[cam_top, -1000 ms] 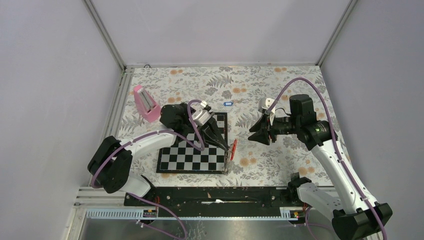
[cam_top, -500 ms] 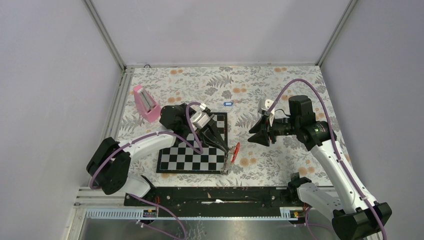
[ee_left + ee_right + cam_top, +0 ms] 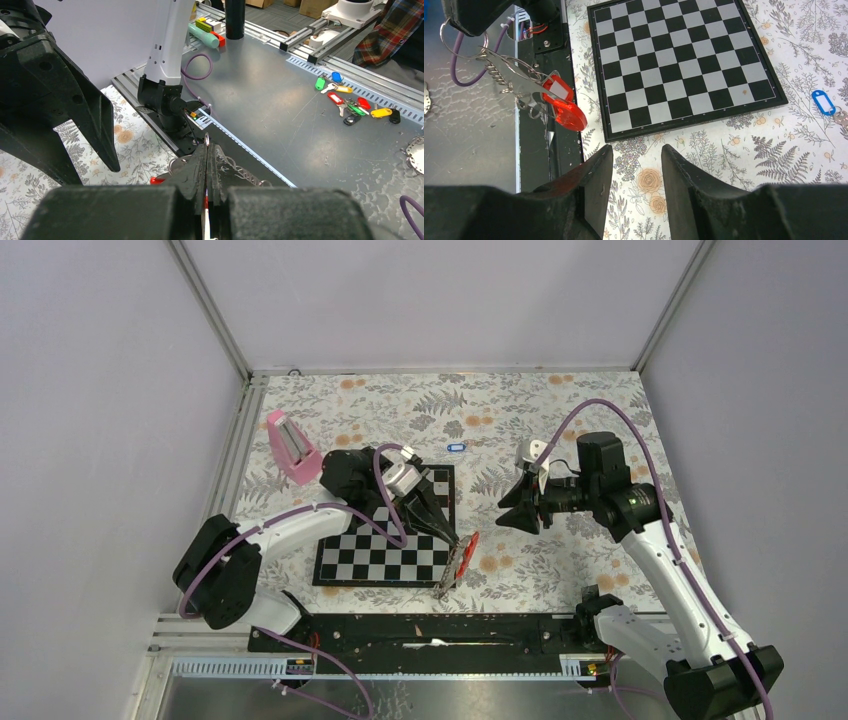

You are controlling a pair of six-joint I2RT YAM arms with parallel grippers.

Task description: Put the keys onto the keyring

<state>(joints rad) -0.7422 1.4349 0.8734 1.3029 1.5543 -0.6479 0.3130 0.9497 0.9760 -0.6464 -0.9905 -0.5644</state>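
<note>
One thin pinch: left gripper (image 3: pixel 207 151) clenches the dangling keyring (image 3: pixel 519 82); right gripper (image 3: pixel 636 152), parted and empty, may knock it loose.

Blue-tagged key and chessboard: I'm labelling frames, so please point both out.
blue-tagged key (image 3: pixel 824 103), right wrist view, on its blue plastic tag.
chessboard (image 3: pixel 684 60), right wrist view, on a middle square.

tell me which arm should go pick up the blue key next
Probably right. The right gripper is open and empty, and the blue key lies free on the table in its wrist view. The left gripper is shut on the keyring.
</note>
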